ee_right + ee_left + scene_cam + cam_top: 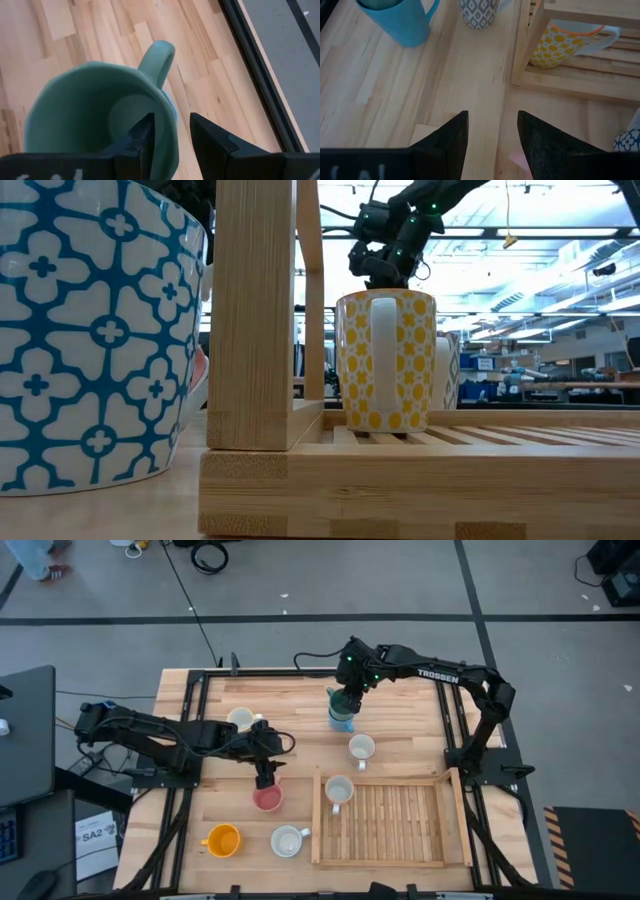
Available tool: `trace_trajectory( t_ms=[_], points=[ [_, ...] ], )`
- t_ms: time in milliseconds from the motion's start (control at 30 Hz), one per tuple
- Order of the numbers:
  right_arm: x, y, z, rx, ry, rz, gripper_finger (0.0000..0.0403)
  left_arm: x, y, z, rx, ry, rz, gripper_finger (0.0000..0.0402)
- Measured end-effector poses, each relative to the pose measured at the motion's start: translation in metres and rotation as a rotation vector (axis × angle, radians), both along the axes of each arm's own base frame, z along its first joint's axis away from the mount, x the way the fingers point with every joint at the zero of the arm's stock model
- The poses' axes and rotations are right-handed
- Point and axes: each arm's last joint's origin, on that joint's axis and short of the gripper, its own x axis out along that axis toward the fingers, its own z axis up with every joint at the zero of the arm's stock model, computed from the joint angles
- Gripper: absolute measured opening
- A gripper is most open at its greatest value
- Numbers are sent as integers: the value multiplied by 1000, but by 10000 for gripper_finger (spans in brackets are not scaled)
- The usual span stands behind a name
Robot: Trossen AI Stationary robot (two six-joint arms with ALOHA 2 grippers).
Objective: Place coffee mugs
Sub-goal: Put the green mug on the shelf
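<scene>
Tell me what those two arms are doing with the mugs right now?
Right gripper pinching the green mug's rim, far side of the table. Left gripper over the pink mug, fingers apart. One mug in the wooden tray. Grey-patterned white mug blocking the way from the green mug to the tray.

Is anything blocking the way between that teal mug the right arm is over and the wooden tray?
Yes. A grey-patterned white ceramic mug stands on the table between the teal ceramic mug under the right gripper and the slatted wooden tray, just outside its rail.
</scene>
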Motion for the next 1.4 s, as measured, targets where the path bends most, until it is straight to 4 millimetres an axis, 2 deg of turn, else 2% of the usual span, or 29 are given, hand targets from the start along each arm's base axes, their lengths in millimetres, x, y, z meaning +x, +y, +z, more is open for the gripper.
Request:
trace_trajectory(
  t_ms=[167,433,1067,1233,1400],
  points=[
    [1,0,-3,8,15,0,101,0,0,0,0,-5,-1,176],
    [0,0,-3,5,16,-2,33,1,0,1,-1,-10,-1,176],
    [1,0,-2,5,14,-2,32,1,0,1,-1,-12,0,176],
    [2,-1,14,-9,-14,-2,32,1,0,1,-1,-12,-1,176],
    [3,-1,42,-29,-52,-1,32,1,0,1,-1,-12,0,176]
  ],
)
